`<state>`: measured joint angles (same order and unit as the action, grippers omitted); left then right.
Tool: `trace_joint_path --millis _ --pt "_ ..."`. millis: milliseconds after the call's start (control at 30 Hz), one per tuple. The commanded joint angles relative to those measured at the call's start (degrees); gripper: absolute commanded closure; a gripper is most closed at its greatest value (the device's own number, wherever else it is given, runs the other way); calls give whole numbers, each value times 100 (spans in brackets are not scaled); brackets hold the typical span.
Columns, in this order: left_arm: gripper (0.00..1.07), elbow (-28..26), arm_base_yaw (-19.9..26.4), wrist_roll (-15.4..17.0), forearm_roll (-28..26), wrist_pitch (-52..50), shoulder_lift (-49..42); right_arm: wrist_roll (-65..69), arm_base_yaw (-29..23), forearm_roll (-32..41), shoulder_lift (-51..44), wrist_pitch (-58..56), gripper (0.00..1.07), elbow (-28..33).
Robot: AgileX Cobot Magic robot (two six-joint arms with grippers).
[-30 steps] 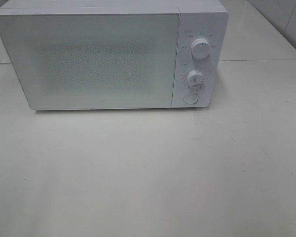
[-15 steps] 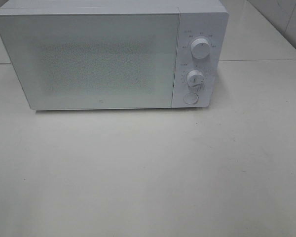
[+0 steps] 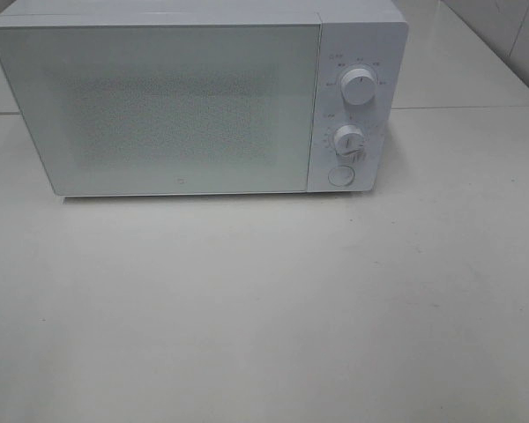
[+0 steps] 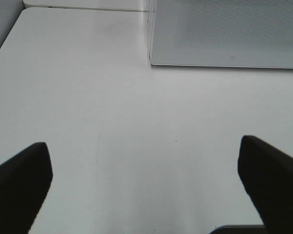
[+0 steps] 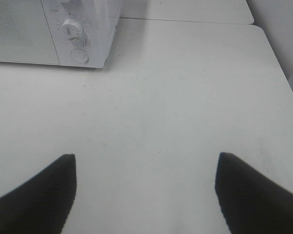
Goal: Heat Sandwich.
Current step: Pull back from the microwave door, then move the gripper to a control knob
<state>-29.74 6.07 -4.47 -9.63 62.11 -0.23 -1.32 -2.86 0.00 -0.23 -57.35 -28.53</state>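
The sandwich appears in no view; whether it lies behind the shut frosted door of the microwave cannot be told. The step looks like starting or awaiting the heating; next likely calls for the lower knob. Left fingers and right fingers hang spread, empty, over the surface

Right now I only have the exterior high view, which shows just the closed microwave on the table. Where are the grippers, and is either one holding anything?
Observer: The left gripper is open and empty, above the table, facing the microwave at the end away from its knobs.
Operator: And the right one?
Observer: The right gripper is open too, with nothing between its fingers, over the bare table to the right of the microwave's knobs.
Operator: Any sandwich in the wrist views?
Observer: No, neither wrist view shows one.
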Motion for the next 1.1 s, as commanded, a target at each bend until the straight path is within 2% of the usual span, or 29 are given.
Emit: trace_joint_path --millis 33,767,967,1100 --pt "9 11 -6 52 -6 -74 -138 -57 23 0 -132 34 32 6" --pt "9 11 -6 52 -6 -74 -138 -52 17 0 -57 46 32 0" --pt "9 11 -6 52 -6 -74 -138 -57 17 0 464 395 32 -355" --pt "9 11 -6 52 -6 -74 -138 -57 17 0 733 751 32 -372"
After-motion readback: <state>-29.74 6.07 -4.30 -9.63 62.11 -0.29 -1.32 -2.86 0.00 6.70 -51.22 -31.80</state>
